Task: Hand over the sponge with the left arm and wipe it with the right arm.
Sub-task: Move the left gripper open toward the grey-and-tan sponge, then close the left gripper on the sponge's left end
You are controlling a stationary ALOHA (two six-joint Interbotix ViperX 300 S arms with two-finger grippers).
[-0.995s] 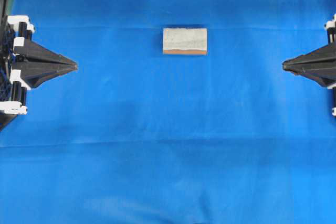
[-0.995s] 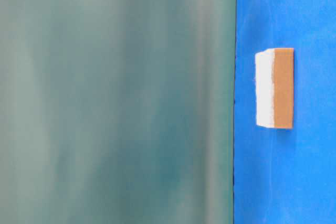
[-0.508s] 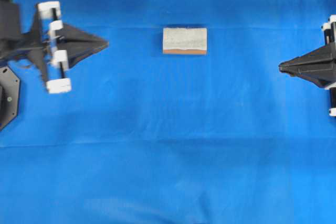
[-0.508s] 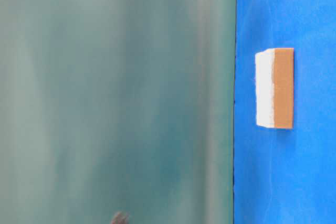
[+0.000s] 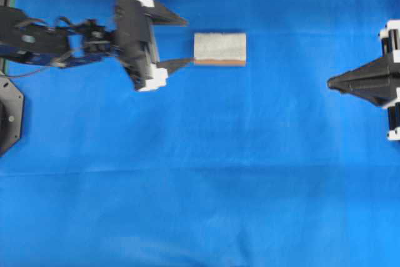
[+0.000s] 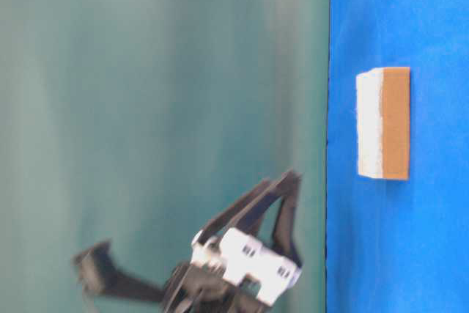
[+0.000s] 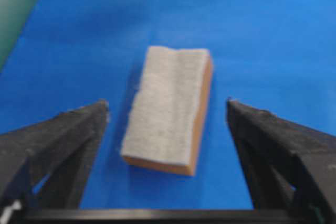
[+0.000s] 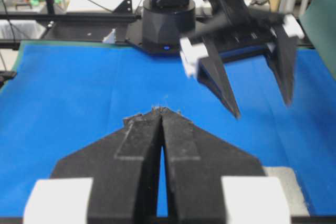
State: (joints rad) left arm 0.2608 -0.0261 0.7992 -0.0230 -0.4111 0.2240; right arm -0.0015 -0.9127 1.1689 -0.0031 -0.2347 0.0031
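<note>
Sponge (image 5: 219,49) lies untouched on the blue surface (image 5: 200,173); left tool (image 5: 182,42) gapes beside it, must straddle and close; right tool (image 5: 331,82) is closed.

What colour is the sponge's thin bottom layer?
Tan-orange, under a speckled grey-white top; the sponge shows best from the left wrist.

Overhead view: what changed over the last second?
The left gripper swung in from the left edge toward the sponge and spread its jaws from shut to wide open; they now sit just left of the sponge, not gripping it. It also came into the table-level view. The sponge lies where it was on the blue cloth. The right gripper stayed shut at the right edge.
</note>
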